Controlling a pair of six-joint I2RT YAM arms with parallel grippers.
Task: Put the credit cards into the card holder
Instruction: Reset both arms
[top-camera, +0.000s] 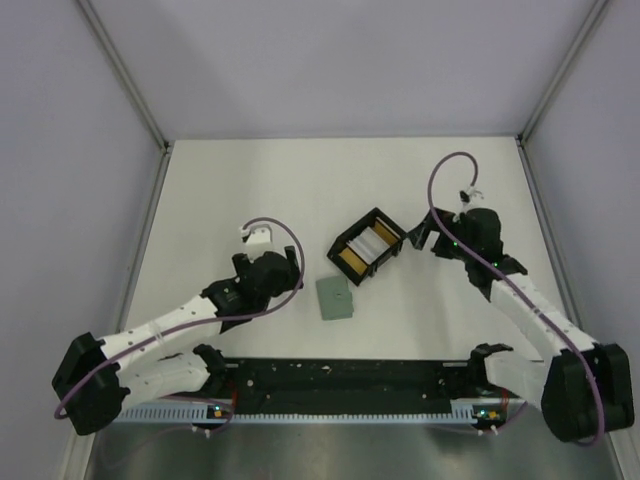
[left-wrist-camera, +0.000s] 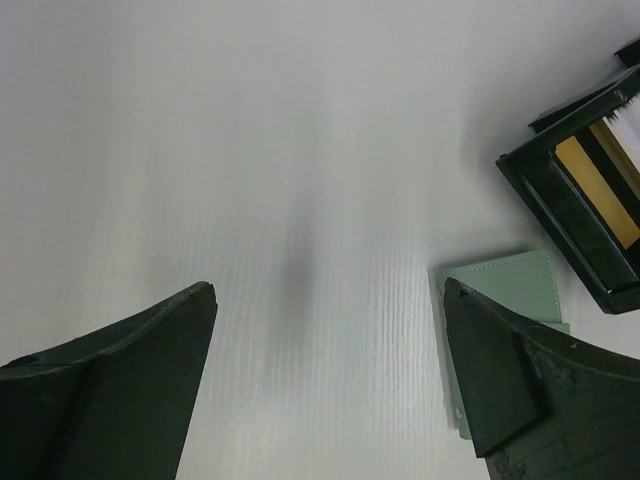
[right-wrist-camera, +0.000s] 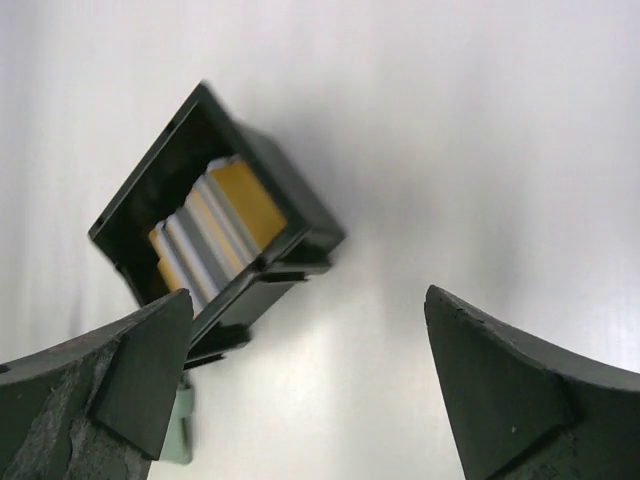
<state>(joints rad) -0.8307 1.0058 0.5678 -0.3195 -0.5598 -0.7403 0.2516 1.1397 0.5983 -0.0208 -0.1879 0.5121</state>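
While the cards (top-camera: 365, 250), seemingly white and yellow, stand in a black box (top-camera: 350, 228), the closed green holder (top-camera: 334, 298) lies just beside it. The left gripper (left-wrist-camera: 325, 290) gapes near the holder, and the right gripper (right-wrist-camera: 308, 295) gapes beside the box.

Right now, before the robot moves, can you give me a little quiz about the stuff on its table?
1. True or false: the small, flat sage-green card holder lies on the white table, outside the black open box.
2. Where are the thin yellow-orange and white plastic credit cards?
A. standing in the black open box
B. spread out on the white table
C. tucked inside the sage-green card holder
3. Fill the gap: the left gripper and the right gripper are both ____ and hold nothing.

Key: 1 true; 2 A; 3 open.
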